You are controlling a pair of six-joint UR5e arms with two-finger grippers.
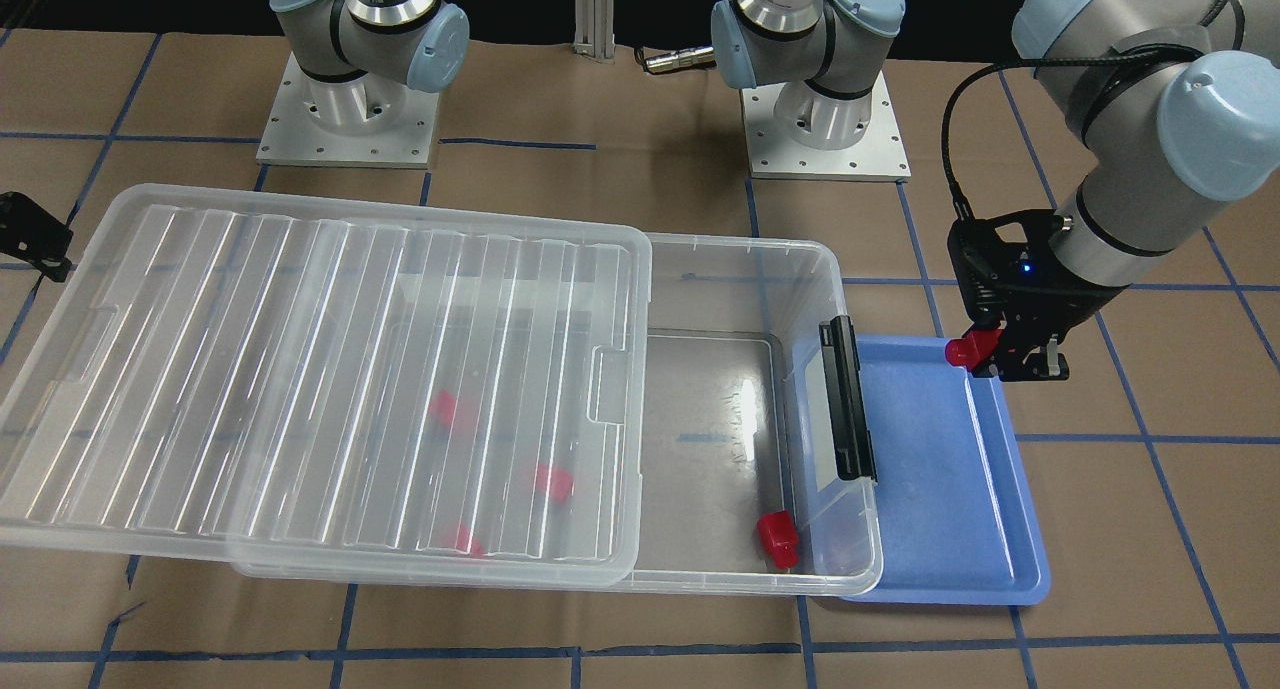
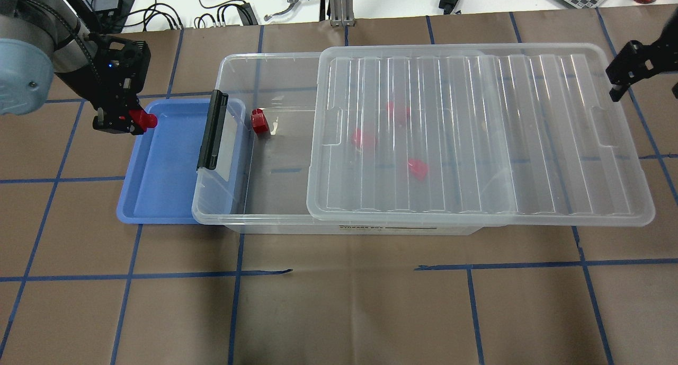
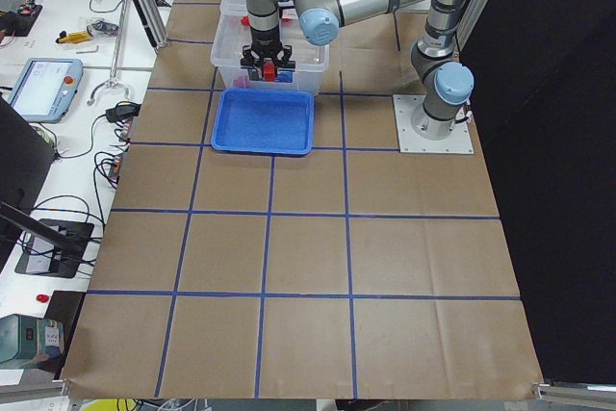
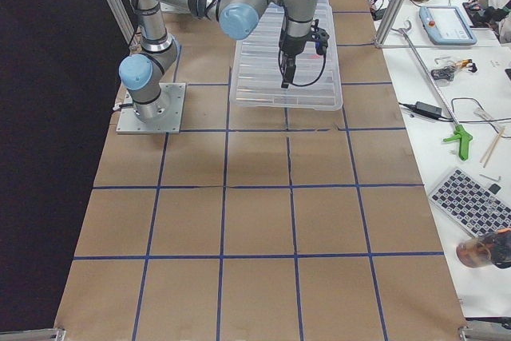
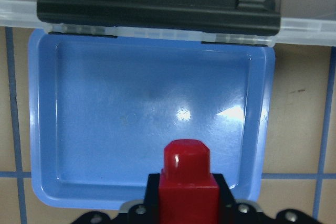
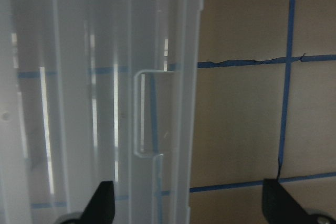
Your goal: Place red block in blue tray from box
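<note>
Your left gripper (image 2: 123, 123) is clenched on the red block (image 2: 143, 121), which hangs just over the blue tray (image 2: 164, 163) at its outer rim. Shift inward toward the tray's middle, lower close to its floor, then release. Your right gripper (image 2: 621, 83) stands spread and empty over the lid's (image 2: 476, 137) end.

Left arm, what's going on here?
The left tool is shut on a small glossy red plastic block, holding it above the outer edge of the shallow periwinkle-blue plastic tray, not yet released. Next to the tray, the large clear plastic bin has its ribbed clear lid slid partway off. One more red block lies in the uncovered end; three show through the lid. The right tool hovers open over the lid's far end.
</note>
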